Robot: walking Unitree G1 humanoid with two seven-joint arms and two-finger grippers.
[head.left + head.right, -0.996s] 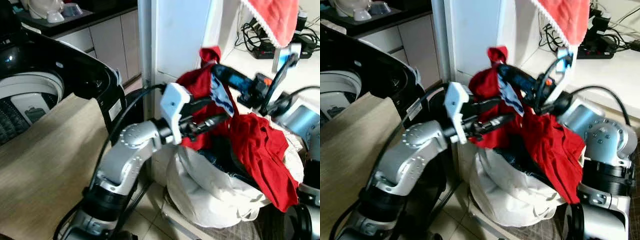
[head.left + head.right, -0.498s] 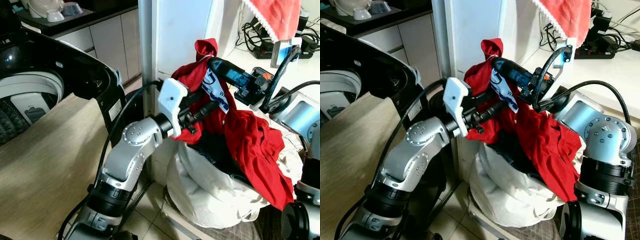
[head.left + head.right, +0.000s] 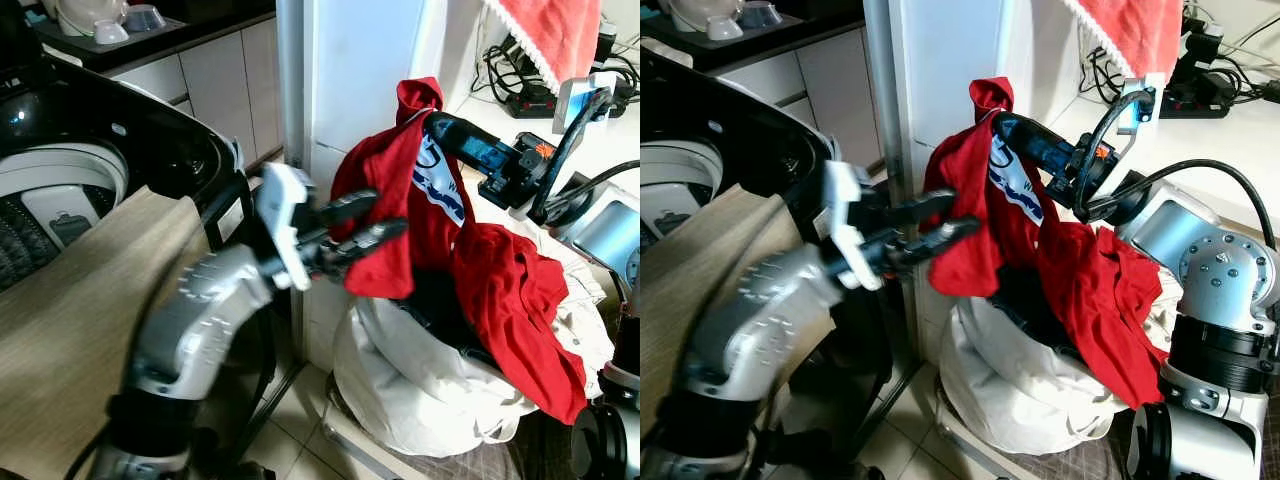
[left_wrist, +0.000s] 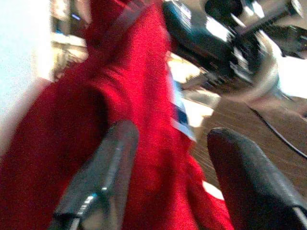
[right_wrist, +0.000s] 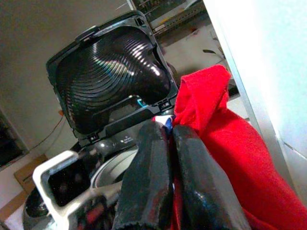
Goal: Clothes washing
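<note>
**Red garment held up over the laundry bag by right gripper**

Right gripper (image 3: 432, 122) was clamped on the red garment (image 3: 400, 200) near its top; in the right wrist view the two fingers (image 5: 192, 177) were pressed together with red cloth pinched between them. A knot of fabric stuck up above the grip. The garment hung down from there, with a white and blue printed patch (image 3: 438, 185) showing just under the gripper. Its lower part draped over the rim of the white laundry bag (image 3: 420, 390) and trailed down the bag's right side.

Left gripper (image 3: 365, 225) was apart, holding nothing. Fingers pointed at the left edge of the hanging garment, tips touching or just beside the cloth; can't tell which. Left wrist view was blurred but showed both fingers (image 4: 105, 167) spread, with red fabric in front of them. The left arm was motion-blurred in both eye views.

The bag sat on the floor against a white cabinet (image 3: 350, 70), dark clothes visible inside it. Top-load washing machine (image 3: 60, 190) was on the robot's left, lid up (image 5: 110, 72), drum open. A beige wood-grain board lay in front of the washer. A pink towel (image 3: 555, 35) hung at upper right above a power strip (image 3: 530, 100) on the counter.
</note>
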